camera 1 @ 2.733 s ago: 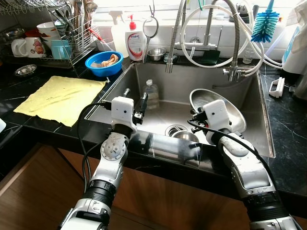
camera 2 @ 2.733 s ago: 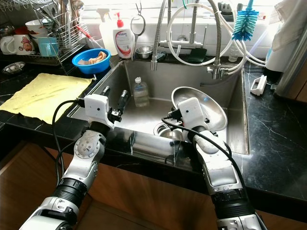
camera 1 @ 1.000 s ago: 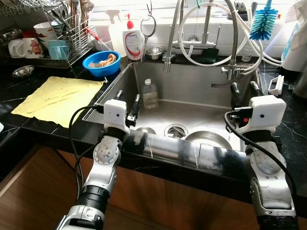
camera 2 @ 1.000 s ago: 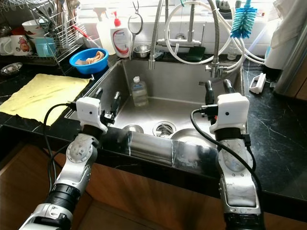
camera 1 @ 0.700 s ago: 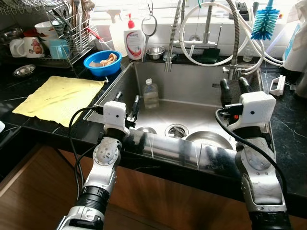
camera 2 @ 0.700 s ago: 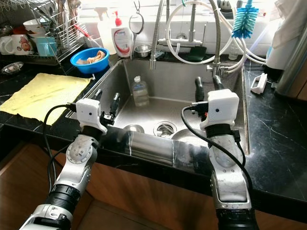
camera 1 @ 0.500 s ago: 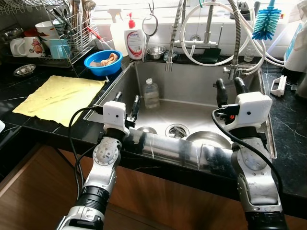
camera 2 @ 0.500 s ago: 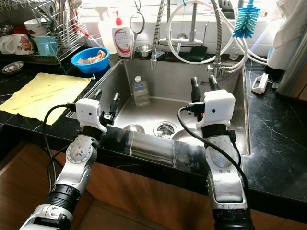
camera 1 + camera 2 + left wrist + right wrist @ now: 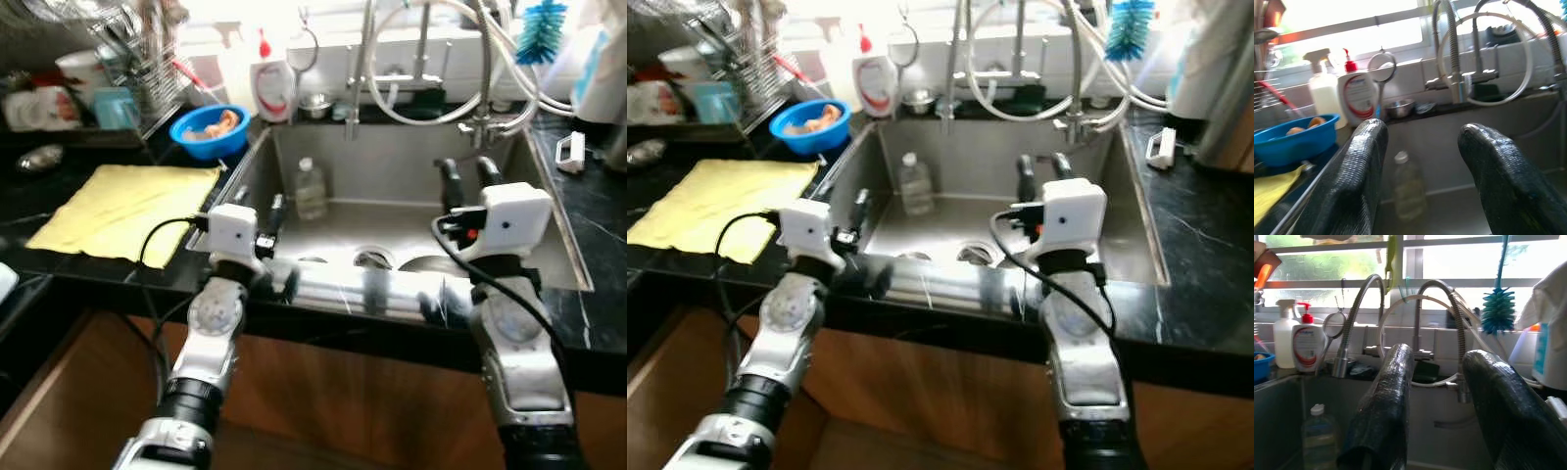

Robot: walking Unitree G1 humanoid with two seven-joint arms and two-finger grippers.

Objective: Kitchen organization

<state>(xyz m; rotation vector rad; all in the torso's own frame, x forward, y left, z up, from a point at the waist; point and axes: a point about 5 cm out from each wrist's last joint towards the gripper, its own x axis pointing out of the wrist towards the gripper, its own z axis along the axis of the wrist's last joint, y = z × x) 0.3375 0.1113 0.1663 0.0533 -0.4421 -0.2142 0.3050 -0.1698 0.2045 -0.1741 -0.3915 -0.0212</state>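
Black marble desk around one steel sink, window glare behind, head views blurred. Counts: one clear plastic bottle upright in sink at upper centre-left; one blue bowl upper left with pale food in it; one yellow cloth flat on desk at left; one white soap pump bottle with red top, label has red band, writing unreadable; one white spray bottle beside it; one small steel bowl on back ledge; one hanging strainer; two coil-hose faucets; one teal bottle brush upper right; dish rack upper left with cups. Steel pan low in sink, mostly hidden behind front rim; drain next to it.

Left pincer at lower-left of sink over front edge, fingers apart, nothing between. Right pincer centre-right above sink, fingers apart, nothing held; bottle visible past them, well apart from both.

Versus 0.5 s ago: whole view shifted and blurrier, camera moved, more of front cabinet shows. Both pincers roughly same pose, gaps unchanged. Versus 2.7 s ago: right pincer was down at the pan, which stood tilted up; pan now lies low in the basin.
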